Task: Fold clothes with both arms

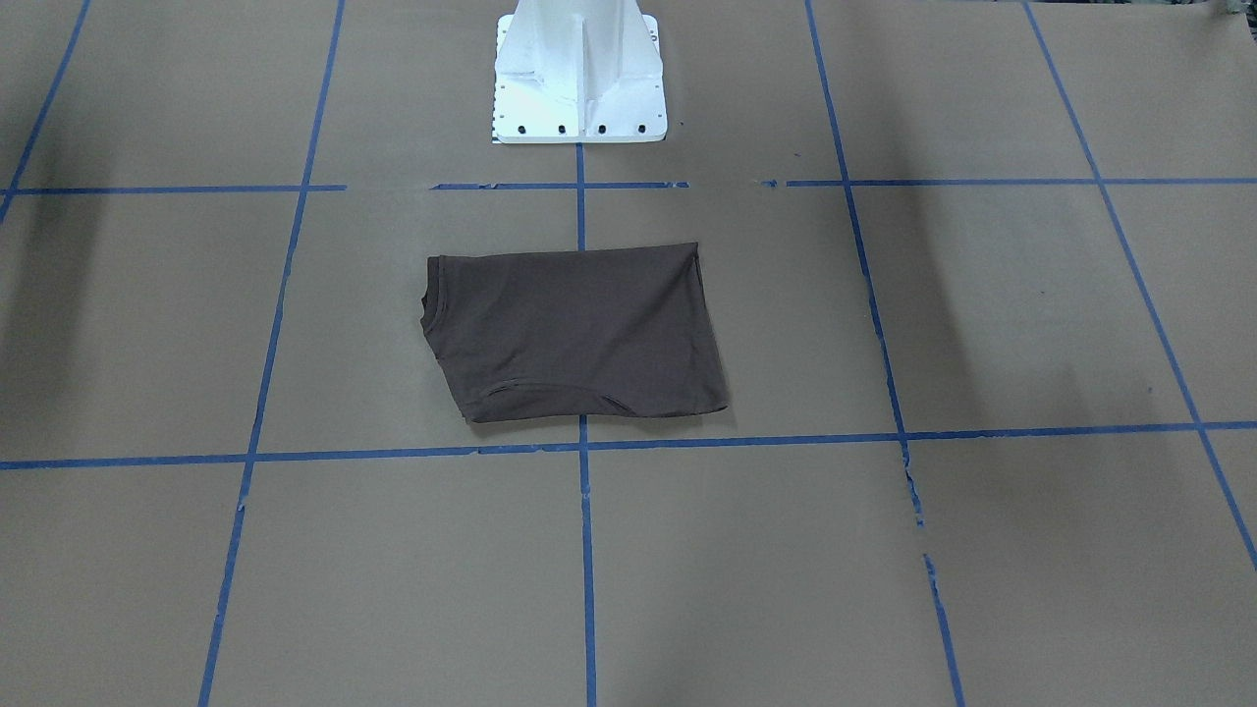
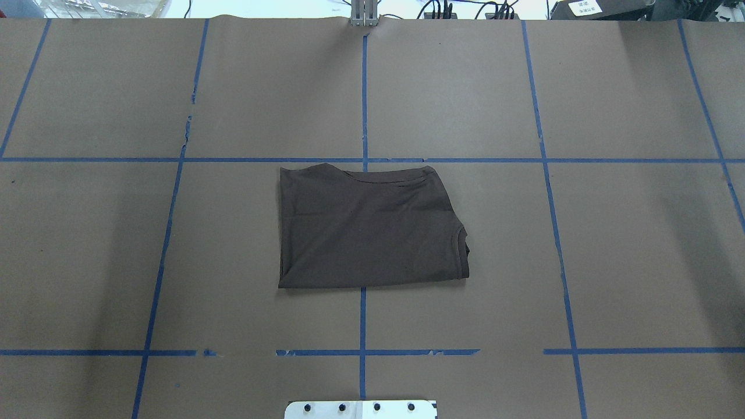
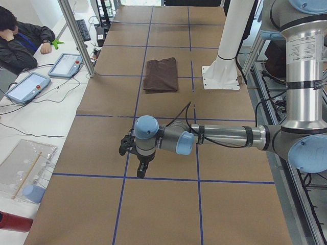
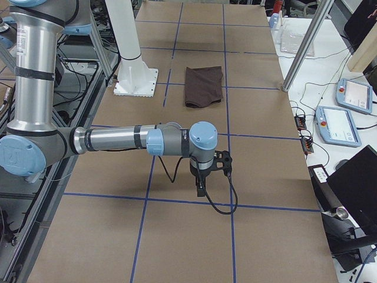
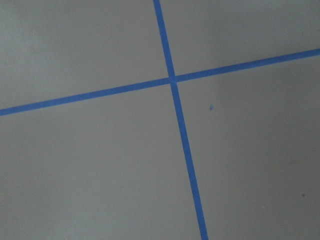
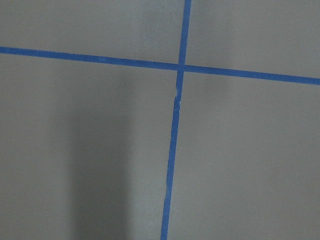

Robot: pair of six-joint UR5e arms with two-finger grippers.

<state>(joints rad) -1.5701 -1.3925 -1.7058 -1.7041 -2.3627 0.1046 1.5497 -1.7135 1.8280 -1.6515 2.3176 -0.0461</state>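
Nearest in the side views, the left tool [image 3: 141, 171] and the right tool [image 4: 201, 191] hang over bare tabletop [image 2: 640, 262] at opposite ends. Nothing is seen in either, both are wide open, and the wrist views show only blue tape lines [image 5: 172, 80]. Farther in, the T-shirt [image 2: 369, 227] lies as a flat, compact rectangle mid-tabletop near the white pedestal [image 1: 579, 79], so the folding looks finished or nearly so. Its tags and logo are hidden in the folds.

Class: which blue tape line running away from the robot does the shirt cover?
The middle line, starting at the white base; the shirt lies across it, the others are bare.
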